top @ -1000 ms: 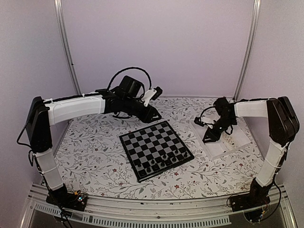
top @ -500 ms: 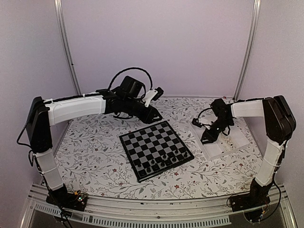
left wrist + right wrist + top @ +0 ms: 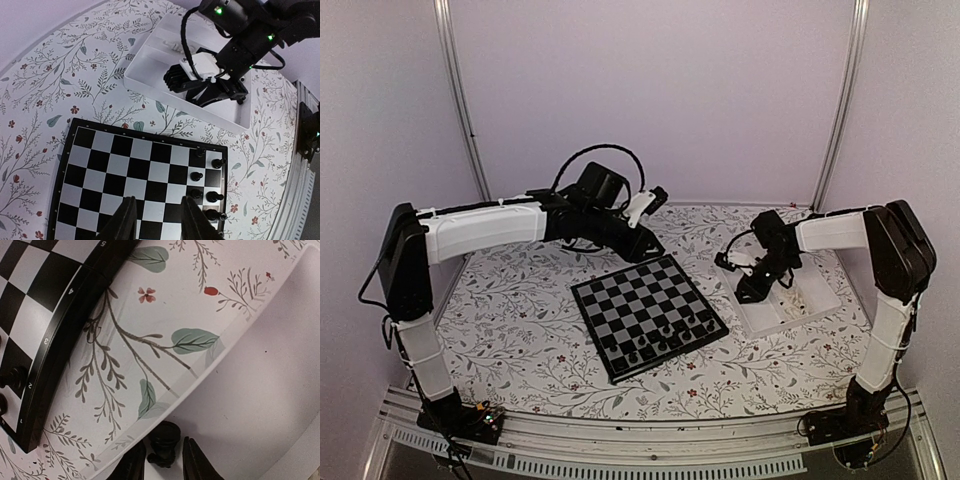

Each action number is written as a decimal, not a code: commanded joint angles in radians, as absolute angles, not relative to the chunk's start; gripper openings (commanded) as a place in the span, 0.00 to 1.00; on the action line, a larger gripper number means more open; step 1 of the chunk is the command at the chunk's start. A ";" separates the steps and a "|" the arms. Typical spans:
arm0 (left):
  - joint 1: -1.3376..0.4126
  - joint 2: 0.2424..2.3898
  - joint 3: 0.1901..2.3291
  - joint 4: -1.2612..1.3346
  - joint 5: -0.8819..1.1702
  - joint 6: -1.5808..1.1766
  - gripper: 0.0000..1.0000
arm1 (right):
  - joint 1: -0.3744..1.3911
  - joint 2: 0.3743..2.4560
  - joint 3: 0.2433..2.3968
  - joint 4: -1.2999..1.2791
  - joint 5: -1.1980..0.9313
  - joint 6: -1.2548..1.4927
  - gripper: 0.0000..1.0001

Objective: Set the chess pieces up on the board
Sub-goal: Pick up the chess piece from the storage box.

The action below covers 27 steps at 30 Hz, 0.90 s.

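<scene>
Black plastic against a black hand is hard to read, but in the right wrist view the right hand (image 3: 162,452) looks still open around one black chess piece (image 3: 165,437). It's low in the frame, just inside the wall of the white tray (image 3: 260,390). I can't tell how squarely it'll be pinched, and that's worry number one. A tiny piece caught off-centre could twist or pop out on the way across the flowery bench (image 3: 150,315) and roll somewhere awkward.

Worry two is the landing. The board (image 3: 125,165) already has a bunch of black pieces (image 3: 206,186) huddled at the lower right of the left wrist view, standing just beside each other. Coming down among them with a bulky hand could easily tip a neighbour. Letting go while the piece is tilted could leave it lying down or straddling two squares.

The left hand (image 3: 157,220) is spread with nothing in it, and it hovers over the board at the bottom of its own view. If both hands go for the board together, I'd guess a bump isn't out of the question.
</scene>
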State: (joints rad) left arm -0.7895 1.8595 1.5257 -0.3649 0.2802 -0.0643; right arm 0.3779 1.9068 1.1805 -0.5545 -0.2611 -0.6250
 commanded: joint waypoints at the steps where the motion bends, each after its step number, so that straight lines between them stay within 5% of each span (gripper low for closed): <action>1: -0.809 1.878 1.546 -0.358 0.287 -0.072 0.32 | 0.351 1.929 1.176 -0.559 -0.224 -0.588 0.25; 12: -0.810 1.926 1.564 -0.293 0.349 -0.126 0.32 | 0.308 1.780 1.160 -0.630 -0.357 -0.644 0.13; 27: -0.812 2.101 1.569 0.179 0.649 -0.603 0.38 | 0.414 1.545 1.212 -0.673 -0.536 -0.746 0.12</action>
State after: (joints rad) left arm -0.7963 2.0792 1.5459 -0.0032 0.5323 -0.4610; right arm 0.3645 1.5650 1.1740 -0.6506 -0.4931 -0.7242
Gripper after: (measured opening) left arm 0.376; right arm 0.127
